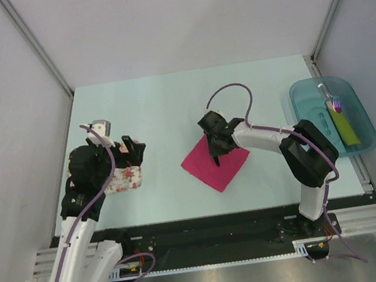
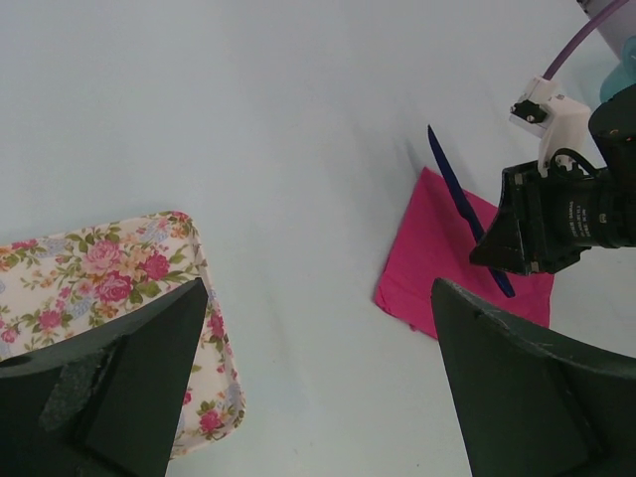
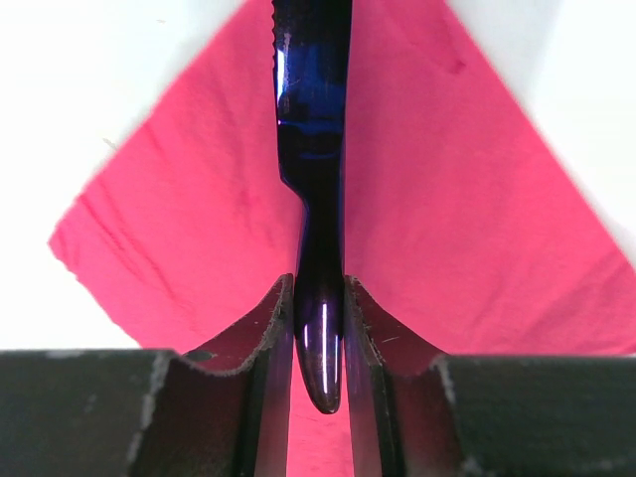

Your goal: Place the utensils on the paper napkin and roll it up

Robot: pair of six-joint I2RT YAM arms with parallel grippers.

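The dark blue knife [image 3: 313,109] looks like polished, coloured metal, with bright streaks of reflection along its handle (one edge is finely serrated). The pink napkin [image 3: 467,209] beneath is thin matt paper, faintly creased. The right gripper's fingers [image 3: 260,343] are matt black with rough, scuffed rims. At the lower left of the left wrist view, the floral tray [image 2: 109,273] looks rigid and matt. The table [image 1: 155,103] is smooth and low-sheen. The tub [image 1: 311,95] at the right of the top view is translucent blue plastic.
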